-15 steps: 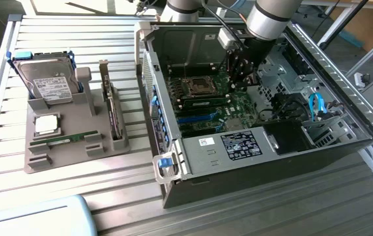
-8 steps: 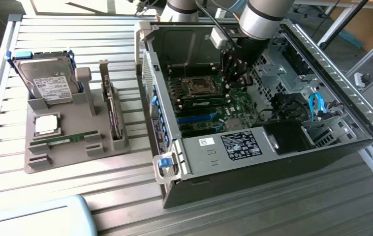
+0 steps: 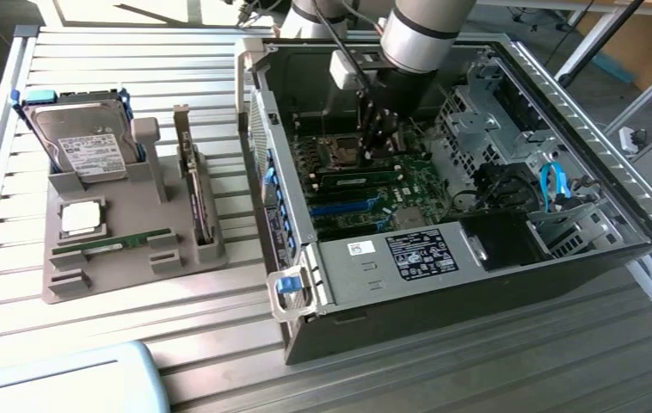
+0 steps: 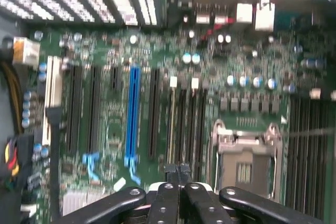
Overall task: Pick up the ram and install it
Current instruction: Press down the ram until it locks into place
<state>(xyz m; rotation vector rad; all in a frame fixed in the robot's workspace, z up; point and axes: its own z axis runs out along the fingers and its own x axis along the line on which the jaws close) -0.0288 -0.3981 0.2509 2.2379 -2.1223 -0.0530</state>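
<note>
While the arm reaches down into the open PC case (image 3: 556,112), the pincer (image 4: 177,170) hangs over the motherboard (image 4: 115,145) with fingertips pressed together and nothing visible between them. It sits nearest the row of dark memory slots (image 4: 184,124) beside the CPU socket (image 4: 244,150).

A thin green ram stick (image 3: 131,242) lies in a groove on the grey holder (image 3: 96,284), on the slatted counter (image 3: 234,327) at the exterior view's left, well apart from the case. Hard drive (image 3: 88,142) stands at the holder's far end, dark expansion card (image 3: 192,185) upright on its right side. One green stick (image 3: 360,181) already sits in a slot inside the case.

Handling, my read: light, stiff, thin board, fragile at chips and contact edge. Best gripped across the flat faces near the middle of the upper edge, clear of the contacts. Smooth faces may slip; twisting risks cracking it.
</note>
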